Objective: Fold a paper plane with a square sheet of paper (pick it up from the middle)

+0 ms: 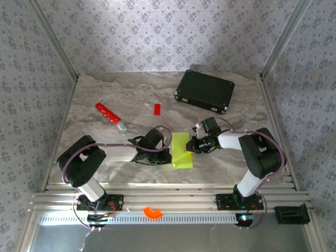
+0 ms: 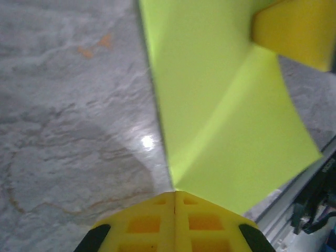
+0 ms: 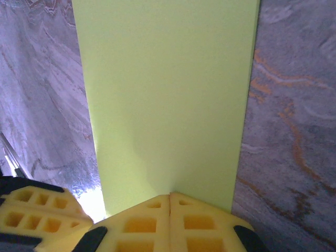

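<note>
Yellow fingertips [image 3: 139,223] clamp the square sheet of paper [image 1: 181,149].
Left gripper [image 2: 174,195] and right gripper [image 3: 169,195] pinch it mid-fold; flattening the crease seems next.

Square sheet of paper [image 1: 181,150]: thin, plain lime yellow-green, showing as a narrow rectangle longer front-to-back than across, with a soft fold crossing its near part where the surface bows up slightly, lying on the marbled desk [image 1: 131,94] near the front edge, about mid-width.
</note>
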`<state>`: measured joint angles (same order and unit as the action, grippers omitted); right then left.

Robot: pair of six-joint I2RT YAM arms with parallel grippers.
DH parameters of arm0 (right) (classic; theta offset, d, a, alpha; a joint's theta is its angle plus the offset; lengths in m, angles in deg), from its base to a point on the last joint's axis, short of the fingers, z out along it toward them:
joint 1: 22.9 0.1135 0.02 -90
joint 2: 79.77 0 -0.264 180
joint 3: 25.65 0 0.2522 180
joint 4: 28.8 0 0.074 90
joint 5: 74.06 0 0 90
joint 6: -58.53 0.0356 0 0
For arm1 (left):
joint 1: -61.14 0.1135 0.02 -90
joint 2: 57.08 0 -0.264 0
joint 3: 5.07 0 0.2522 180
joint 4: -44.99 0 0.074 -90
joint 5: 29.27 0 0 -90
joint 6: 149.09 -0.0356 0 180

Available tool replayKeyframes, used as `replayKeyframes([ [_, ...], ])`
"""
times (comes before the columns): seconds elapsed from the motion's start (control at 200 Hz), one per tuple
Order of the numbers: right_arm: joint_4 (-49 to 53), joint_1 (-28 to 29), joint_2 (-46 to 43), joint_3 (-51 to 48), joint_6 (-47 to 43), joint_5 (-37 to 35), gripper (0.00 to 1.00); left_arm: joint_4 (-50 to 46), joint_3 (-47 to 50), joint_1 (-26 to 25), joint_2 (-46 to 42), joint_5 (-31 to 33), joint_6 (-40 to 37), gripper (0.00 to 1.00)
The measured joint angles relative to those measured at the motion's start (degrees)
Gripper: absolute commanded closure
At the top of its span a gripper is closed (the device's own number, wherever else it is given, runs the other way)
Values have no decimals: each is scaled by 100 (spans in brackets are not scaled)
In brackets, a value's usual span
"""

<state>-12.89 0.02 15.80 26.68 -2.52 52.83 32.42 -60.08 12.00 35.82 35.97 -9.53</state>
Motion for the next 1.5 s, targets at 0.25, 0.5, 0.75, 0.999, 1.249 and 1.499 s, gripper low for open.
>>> replayKeyframes([
  [0.25,0,7,-4,0,-2,-9,100,94,-299,0,-98,13,50,100],
  [0.5,0,11,-4,0,-2,-13,100,223,-516,0,109,-15,111,100],
  [0.75,0,11,-7,0,-2,-17,100,560,-533,0,505,-140,251,100],
  [0.999,0,11,-7,0,-2,-17,100,791,-267,0,553,-160,396,100],
  [1.249,0,11,-7,0,-2,-20,100,772,-153,0,367,-245,411,100],
  [1.499,0,17,-17,-2,-2,-33,100,750,-122,28,28,-249,413,100],
])
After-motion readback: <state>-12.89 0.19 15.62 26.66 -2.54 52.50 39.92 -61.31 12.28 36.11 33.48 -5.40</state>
